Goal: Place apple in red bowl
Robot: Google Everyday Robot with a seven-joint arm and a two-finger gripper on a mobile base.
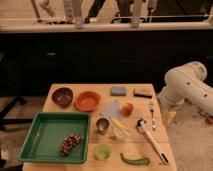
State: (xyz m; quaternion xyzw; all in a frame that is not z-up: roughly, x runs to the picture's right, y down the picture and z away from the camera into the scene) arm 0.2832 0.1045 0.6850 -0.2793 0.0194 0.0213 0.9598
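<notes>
The apple (127,108), small and orange-red, rests on the wooden table (80,165) right of centre. To its left, the red bowl (88,100), shallow and bright orange-red, holds nothing. My white arm (186,84) reaches in from the right. Its gripper (169,116) hangs just off the table's right edge, to the right of the apple and apart from it. It looks open and holds nothing.
A maroon bowl (62,96) sits left of the red bowl. A green tray (45,131) with grapes (70,144) fills the front left. A metal cup (102,125), green cup (103,151), green pepper (135,160), fork (151,116), white utensil (152,137) and blue sponge (118,90) surround the apple.
</notes>
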